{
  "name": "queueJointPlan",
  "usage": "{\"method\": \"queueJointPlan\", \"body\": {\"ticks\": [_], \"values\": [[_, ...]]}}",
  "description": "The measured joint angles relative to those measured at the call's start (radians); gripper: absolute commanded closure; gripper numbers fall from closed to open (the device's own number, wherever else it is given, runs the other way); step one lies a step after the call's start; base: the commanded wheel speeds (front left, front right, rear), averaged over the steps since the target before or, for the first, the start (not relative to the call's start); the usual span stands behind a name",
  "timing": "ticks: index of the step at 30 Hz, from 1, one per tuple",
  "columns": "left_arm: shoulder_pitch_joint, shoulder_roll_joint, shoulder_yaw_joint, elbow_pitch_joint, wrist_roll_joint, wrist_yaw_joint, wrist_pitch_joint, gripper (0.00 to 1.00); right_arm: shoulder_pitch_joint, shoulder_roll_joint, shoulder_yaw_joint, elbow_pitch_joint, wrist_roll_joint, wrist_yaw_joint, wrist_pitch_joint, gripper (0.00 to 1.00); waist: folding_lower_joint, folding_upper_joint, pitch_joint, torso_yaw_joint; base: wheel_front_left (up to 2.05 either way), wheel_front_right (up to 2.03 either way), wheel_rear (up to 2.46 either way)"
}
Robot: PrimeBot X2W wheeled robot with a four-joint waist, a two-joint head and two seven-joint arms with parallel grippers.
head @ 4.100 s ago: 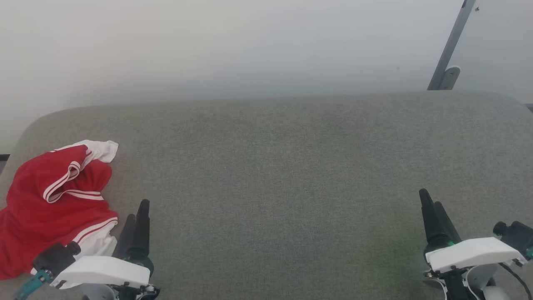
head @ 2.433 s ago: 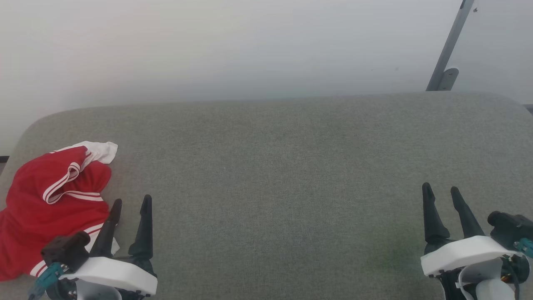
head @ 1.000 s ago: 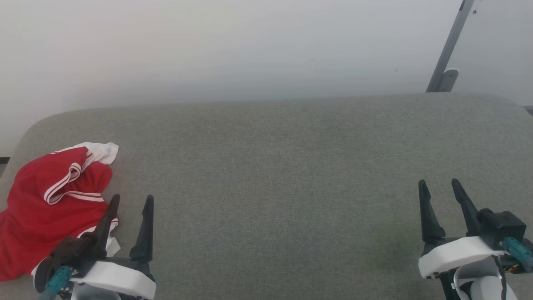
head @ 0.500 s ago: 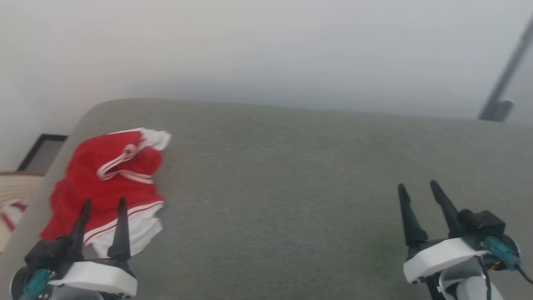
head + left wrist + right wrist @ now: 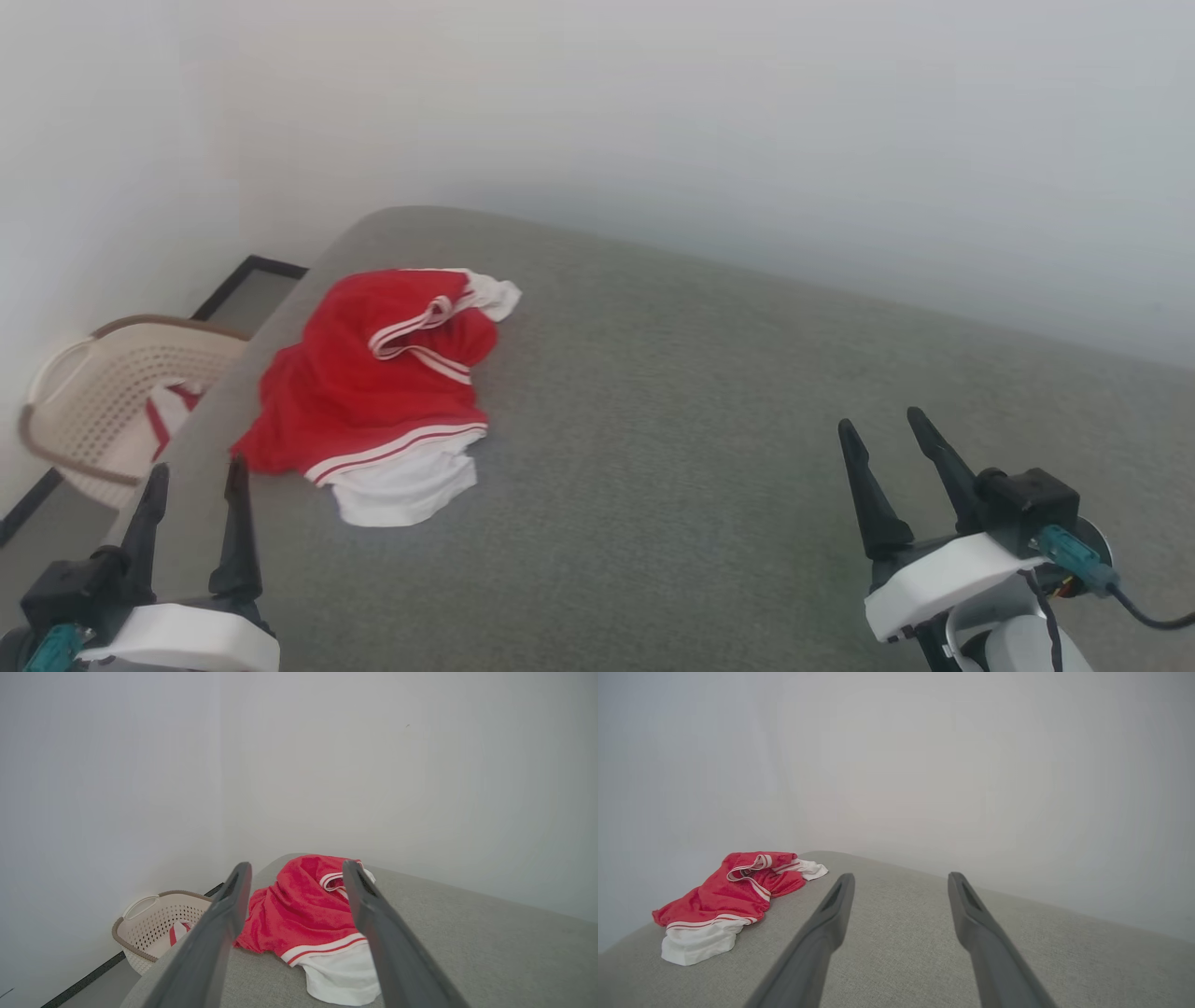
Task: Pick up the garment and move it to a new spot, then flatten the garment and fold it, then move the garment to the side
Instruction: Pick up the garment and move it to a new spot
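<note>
Wall: a plain pale wall point(image 5: 700, 121) is rising behind the counter point(image 5: 672, 439) and is turning a corner beyond the counter's left end.
Counter: I am looking down at a grey, cloth-covered top with rounded edges, and it is running away toward the right.
Garment: the garment point(image 5: 373, 392) is lying crumpled in a heap on the counter's far left corner, close to the rounded edge. It is showing bright red cloth. One white sleeve end with red stripe trim is spilling toward the counter's near side, a second white end is poking toward the far side, and a white-red-white band is curling over the top.
Basket: a beige perforated basket point(image 5: 89, 401) with a brown rim is sitting lower down, just off the counter's left edge.
Left fingers: the left fingers point(image 5: 236, 532) are hovering at the counter's near left edge. They are standing spread wide, gripping nothing and touching no cloth. In the left wrist view I am seeing the red heap framed in the gap between them, some way ahead.
Right fingers: the right fingers point(image 5: 865, 495) are hovering over the counter's near right part. They too are spread wide and carrying nothing, and they are pointing across the grey cloth toward the wall.
Striped cloth: a red-and-white striped cloth point(image 5: 168, 415) is resting inside the basket, on the side nearest the counter.
</note>
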Motion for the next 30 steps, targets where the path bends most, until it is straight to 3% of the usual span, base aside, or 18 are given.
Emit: {"method": "queueJointPlan", "body": {"ticks": [7, 16, 30], "values": [[-0.007, 0.013, -0.007, -0.004, -0.016, -0.002, 0.025, 0.0, -0.006, -0.005, 0.003, 0.003, 0.001, 0.0, -0.002, 0.0, 0.0, 0.0, 0.007, 0.021, 0.0, 0.0, 0.0], [-0.137, 0.072, -0.029, 0.056, -0.07, -0.027, 0.089, 0.0, -0.027, -0.027, -0.005, -0.023, -0.004, 0.0, 0.018, 0.0, 0.0, 0.0, 0.062, -0.027, 0.0, 0.0, 0.0], [-0.484, 0.195, -0.104, 0.422, -0.206, -0.044, 0.304, 0.0, -0.12, -0.077, -0.031, -0.137, -0.04, 0.0, 0.078, 0.0, 0.0, 0.0, 0.269, -0.144, 0.0, 0.0, 0.0]]}}
